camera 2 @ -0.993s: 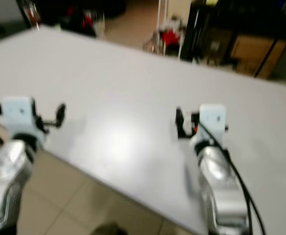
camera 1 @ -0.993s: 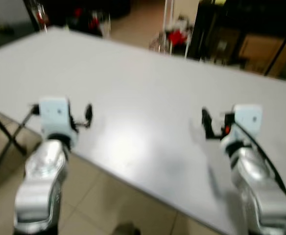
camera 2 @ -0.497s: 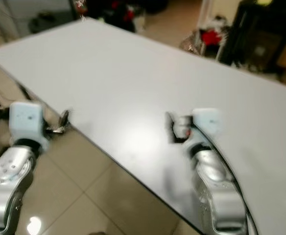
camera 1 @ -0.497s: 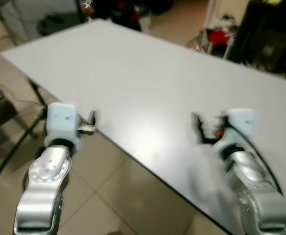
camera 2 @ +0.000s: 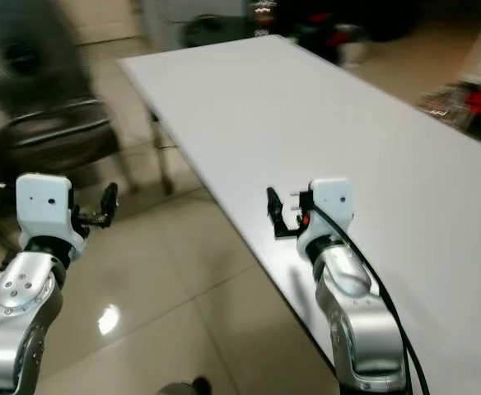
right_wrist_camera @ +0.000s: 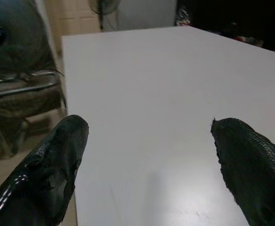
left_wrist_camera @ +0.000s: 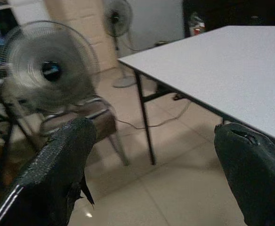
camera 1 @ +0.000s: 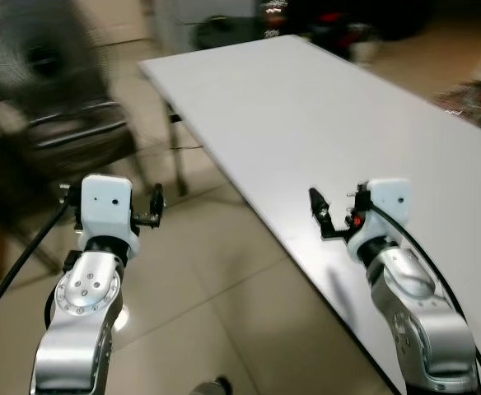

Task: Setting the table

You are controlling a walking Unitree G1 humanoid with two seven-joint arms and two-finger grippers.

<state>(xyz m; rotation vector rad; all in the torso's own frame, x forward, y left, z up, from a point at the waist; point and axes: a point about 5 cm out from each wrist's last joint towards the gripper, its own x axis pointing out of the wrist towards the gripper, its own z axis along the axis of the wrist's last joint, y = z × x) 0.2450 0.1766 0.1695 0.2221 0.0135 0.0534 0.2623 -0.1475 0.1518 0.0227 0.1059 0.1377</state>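
Bench: long, pale grey top on dark folding legs, running from near right to far left; surface bare and faintly glossy.
Right gripper: held well above the near edge of the bench, fingers spread wide, nothing between them; in the right wrist view, both black fingers framing bare bench top.
Left gripper: off the bench, out over the floor on the side away from the bench edge, at about the same height as the right gripper; fingers spread wide, holding nothing; in the left wrist view, black fingers framing floor and the bench corner.
Floor: beige tiles with a small bright glint beside the left arm.
Fan: round wire-caged standing fan beyond the end of the bench, blurred; a second fan farther back by a light wall.
Chair: dark seat on metal legs, just below the nearer fan, off the end of the bench.
Cable: thin dark cord lying on the floor under the bench corner.
Clutter: dark, blurred items with red spots behind the far end of the bench; too blurred to identify.
Tableware: cannot tell where, with the bench top bare in every view.
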